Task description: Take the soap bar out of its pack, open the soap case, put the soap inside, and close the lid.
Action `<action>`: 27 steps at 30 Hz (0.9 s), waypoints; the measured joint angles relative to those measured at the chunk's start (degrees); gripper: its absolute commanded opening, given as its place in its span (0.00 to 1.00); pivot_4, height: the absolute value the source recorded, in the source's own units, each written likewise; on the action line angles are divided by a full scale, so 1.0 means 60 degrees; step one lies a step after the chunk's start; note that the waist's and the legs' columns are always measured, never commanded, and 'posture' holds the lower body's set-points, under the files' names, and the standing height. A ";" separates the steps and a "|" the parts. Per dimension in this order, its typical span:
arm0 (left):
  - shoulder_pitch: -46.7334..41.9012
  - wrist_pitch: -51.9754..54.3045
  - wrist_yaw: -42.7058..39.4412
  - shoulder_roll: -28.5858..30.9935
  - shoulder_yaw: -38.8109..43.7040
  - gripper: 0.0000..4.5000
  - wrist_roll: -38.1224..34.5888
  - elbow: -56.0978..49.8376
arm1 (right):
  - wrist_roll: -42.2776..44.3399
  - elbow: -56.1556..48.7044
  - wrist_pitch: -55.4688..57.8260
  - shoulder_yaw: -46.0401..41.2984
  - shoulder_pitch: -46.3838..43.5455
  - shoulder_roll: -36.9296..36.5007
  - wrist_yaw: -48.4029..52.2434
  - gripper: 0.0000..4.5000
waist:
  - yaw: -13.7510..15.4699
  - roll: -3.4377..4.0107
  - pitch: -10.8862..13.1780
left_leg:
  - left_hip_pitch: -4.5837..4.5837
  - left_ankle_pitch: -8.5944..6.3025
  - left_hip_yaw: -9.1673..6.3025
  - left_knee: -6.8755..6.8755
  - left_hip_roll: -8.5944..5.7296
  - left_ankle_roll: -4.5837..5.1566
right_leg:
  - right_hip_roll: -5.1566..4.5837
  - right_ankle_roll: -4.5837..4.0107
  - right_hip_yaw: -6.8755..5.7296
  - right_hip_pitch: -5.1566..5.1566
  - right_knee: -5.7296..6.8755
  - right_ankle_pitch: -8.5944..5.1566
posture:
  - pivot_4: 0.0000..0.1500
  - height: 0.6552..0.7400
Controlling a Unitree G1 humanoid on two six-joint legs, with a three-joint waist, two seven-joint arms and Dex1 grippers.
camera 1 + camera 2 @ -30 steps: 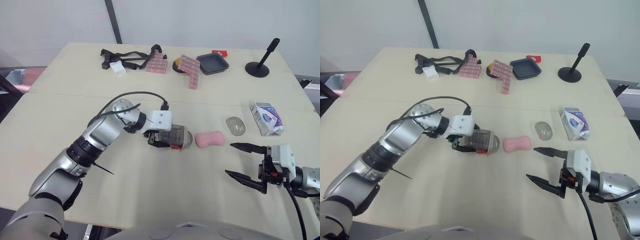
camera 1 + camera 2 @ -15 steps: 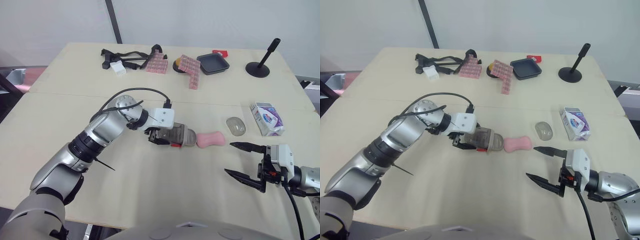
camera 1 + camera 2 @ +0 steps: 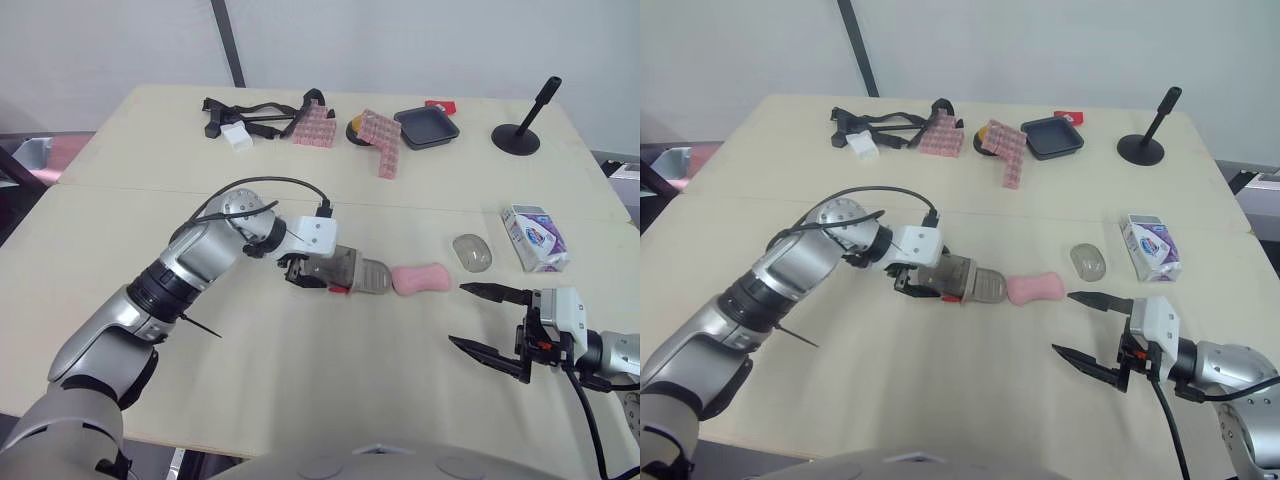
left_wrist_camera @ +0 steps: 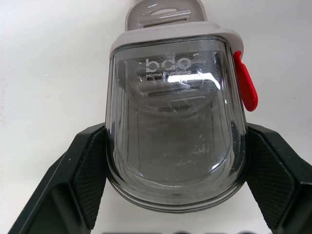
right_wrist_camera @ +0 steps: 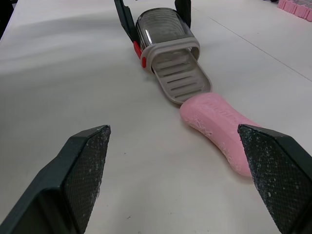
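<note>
Between textured pads (image 4: 92, 180) of the left hand (image 4: 175, 134), clear domed soap case (image 3: 345, 272)

Big pale front bench (image 3: 300, 370), w/ a back bench (image 3: 140, 140) pushed right up to it. A thin line (image 3: 110, 184) shows where they meet. Tops are light wood colour, light is soft & even. Behind: plain grey-white wall (image 3: 420, 40) w/ a dark slanted pole (image 3: 230, 45). Far left, past the edge, pink & grey stuff (image 3: 60, 150), can't tell what.
</note>
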 measured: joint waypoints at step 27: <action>0.0392 -0.2055 -0.0548 0.0855 0.0669 0.77 -0.0177 0.1210 | -0.0146 0.0379 -0.0108 0.0001 -0.0248 -0.0018 0.0216 1.00 | -0.0024 0.0001 0.0000 | 0.0007 0.0000 0.0001 -0.0001 0.0001 0.0000 | -0.0001 -0.0002 -0.0002 0.0000 0.0001 -0.0001 | 1.00 1.00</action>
